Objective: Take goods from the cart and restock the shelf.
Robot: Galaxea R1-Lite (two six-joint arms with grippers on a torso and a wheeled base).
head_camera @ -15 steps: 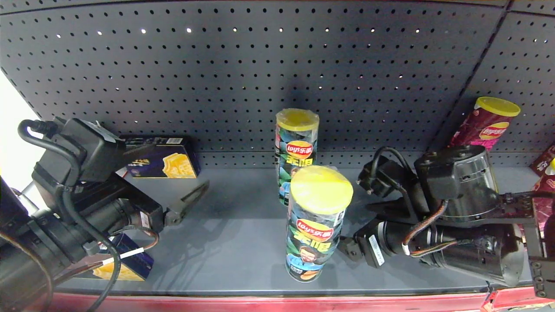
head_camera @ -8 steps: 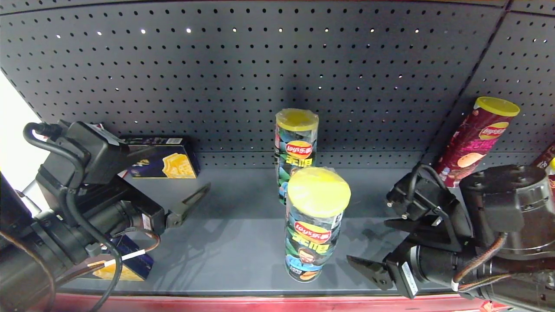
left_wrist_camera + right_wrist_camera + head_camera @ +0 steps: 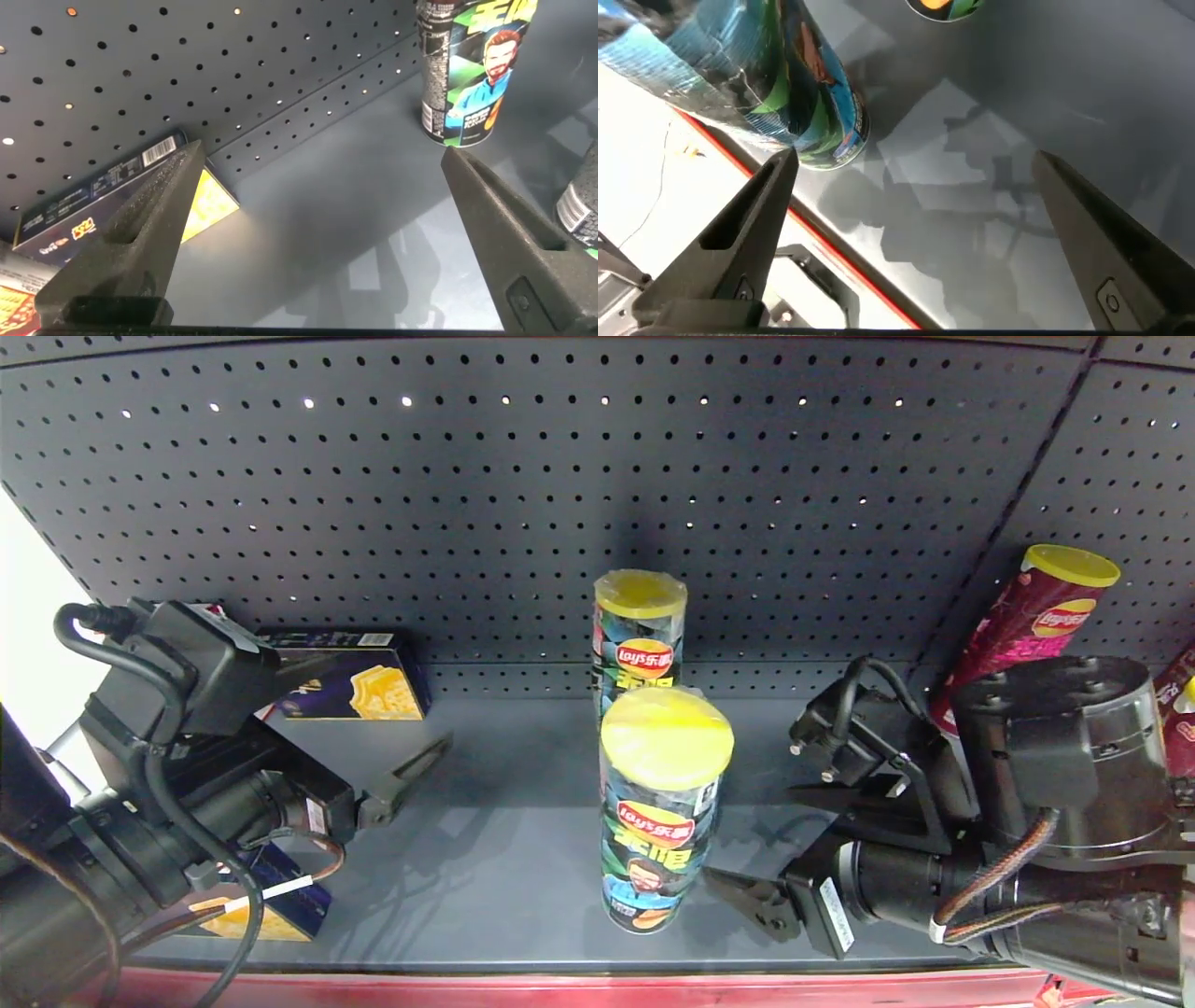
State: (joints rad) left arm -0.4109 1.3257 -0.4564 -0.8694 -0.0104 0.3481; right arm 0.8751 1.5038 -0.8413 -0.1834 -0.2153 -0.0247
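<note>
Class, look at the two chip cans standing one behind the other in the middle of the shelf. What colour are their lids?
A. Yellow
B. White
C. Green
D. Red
A: the front can and the rear can are both capped in yellow.

Overhead light cast soft overlapping shadows on the shelf (image 3: 509, 845); pinpoints glowed through the bowed pegboard (image 3: 467, 504); the far left blew out white.
</note>
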